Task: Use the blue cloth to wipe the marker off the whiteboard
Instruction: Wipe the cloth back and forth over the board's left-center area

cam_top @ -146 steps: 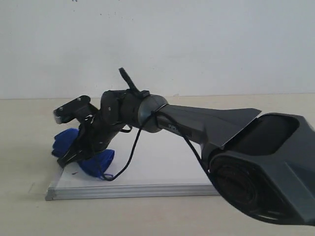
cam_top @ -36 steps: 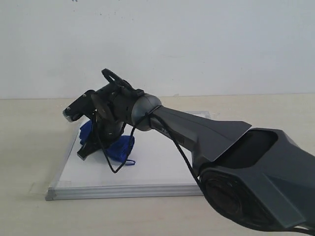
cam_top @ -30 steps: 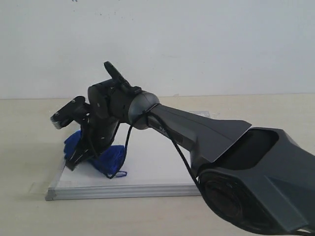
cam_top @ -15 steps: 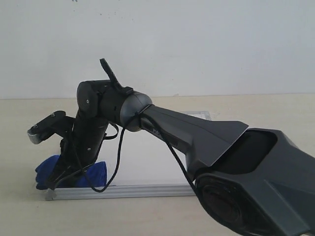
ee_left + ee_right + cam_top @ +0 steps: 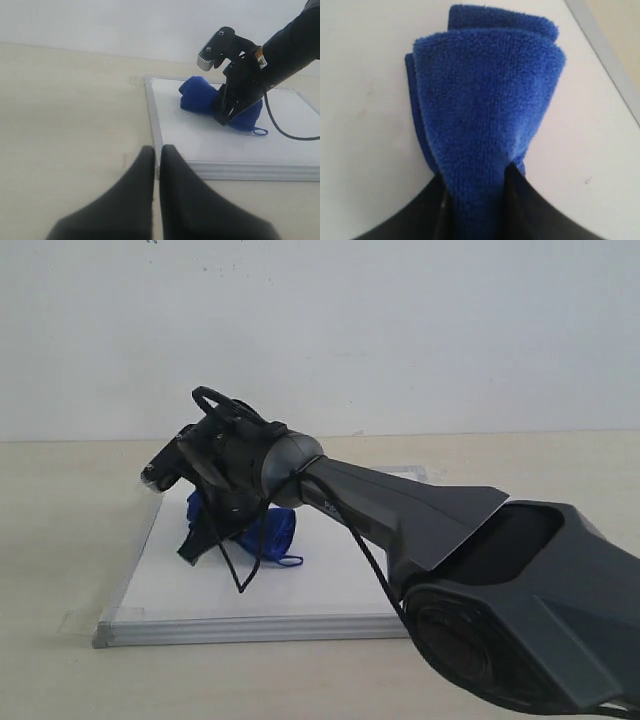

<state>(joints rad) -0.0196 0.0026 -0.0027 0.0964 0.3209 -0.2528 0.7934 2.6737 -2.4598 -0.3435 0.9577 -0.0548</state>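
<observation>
The whiteboard [image 5: 330, 585] lies flat on the tan table, its silver frame along the near edge. My right gripper [image 5: 198, 548] reaches across to the board's left part and is shut on the blue cloth [image 5: 270, 532], pressing the bunched cloth onto the white surface. Up close, the blue cloth [image 5: 485, 100] bulges out from between the black fingers [image 5: 530, 200] over the whiteboard [image 5: 365, 100]. No marker lines show on the visible board. My left gripper [image 5: 156, 150] hovers shut and empty well short of the whiteboard [image 5: 210, 145], facing the blue cloth [image 5: 200, 97] and the right gripper [image 5: 223, 119].
A black cable [image 5: 245, 575] hangs from the right wrist and loops down over the board. The cloth's thin blue loop [image 5: 290, 561] trails on the surface. Clear tape tabs [image 5: 75, 620] hold the board's corners. A white wall stands behind the table.
The right gripper has swept the blue cloth from the board's near left corner back up and to the right, toward the far left part of the board.
</observation>
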